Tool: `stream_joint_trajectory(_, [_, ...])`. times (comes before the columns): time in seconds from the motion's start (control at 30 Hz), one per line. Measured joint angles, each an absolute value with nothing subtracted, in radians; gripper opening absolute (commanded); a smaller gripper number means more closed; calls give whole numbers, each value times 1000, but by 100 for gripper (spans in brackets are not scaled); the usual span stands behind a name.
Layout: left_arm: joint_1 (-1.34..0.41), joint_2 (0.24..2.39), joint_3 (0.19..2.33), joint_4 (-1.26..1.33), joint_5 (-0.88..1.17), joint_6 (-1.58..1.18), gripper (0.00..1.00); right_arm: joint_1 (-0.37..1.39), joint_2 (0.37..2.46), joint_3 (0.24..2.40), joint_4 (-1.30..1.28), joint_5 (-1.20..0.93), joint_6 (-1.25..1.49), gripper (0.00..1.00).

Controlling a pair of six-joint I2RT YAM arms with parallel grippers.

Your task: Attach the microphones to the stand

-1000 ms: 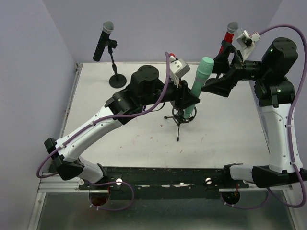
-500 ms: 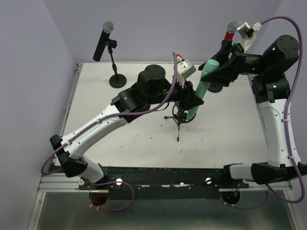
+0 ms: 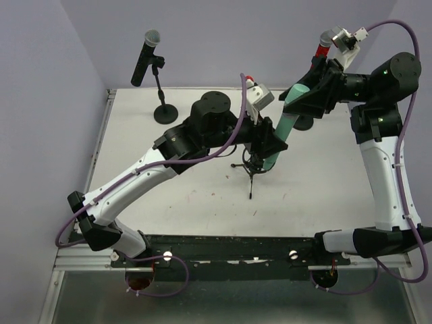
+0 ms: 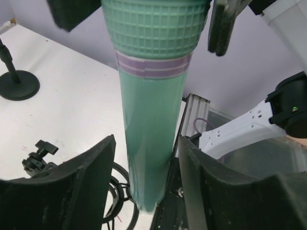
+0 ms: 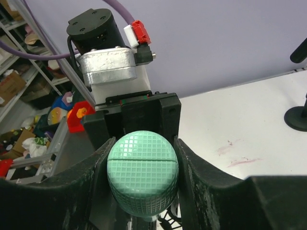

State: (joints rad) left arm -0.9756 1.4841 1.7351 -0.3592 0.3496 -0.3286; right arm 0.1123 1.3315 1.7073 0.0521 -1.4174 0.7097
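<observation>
Top external: three microphones (black (image 3: 144, 61), red (image 3: 320, 51), teal (image 3: 288, 118))

The teal mic (image 5: 142, 165) sits head-on in the right gripper (image 5: 142, 168), both black fingers (image 5: 91, 184) against its mesh sides. Just behind is the left arm's wrist (image 5: 112, 72). At right, the white tabletop (image 5: 230, 115) has red smudges (image 5: 237, 154) and a black stand base (image 5: 298, 118).

Top view looks down from behind – both wrist views share the teal microphone (image 4: 151, 120), close-up.
</observation>
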Motion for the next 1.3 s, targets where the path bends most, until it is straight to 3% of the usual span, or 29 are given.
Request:
stream_joint_trajectory(0.13, [-971,1441,1720,-361,346,-332,86,112,1362,1764,70,-1434,731,14])
stream_joint_trajectory(0.17, [-970,1430,1717,-362,346,-334,98,112,1369,1776,80,-1435,737,14])
stream_joint_trajectory(0.4, [-942,1232,1559,-333,317,-312,98,112,1404,1827,138,-1435,769,13])
stream_joint_trajectory(0.73, [-795,775,1046,-248,242,-360,95,152,1420,1837,149,-1432,709,13])
stream_joint_trajectory(1.0, [-793,732,886,-227,238,-436,91,210,1462,1952,-218,-1348,345,13])
stream_joint_trajectory(1.3, [-792,737,872,-210,241,-459,85,222,1429,1963,-474,-1293,101,13])
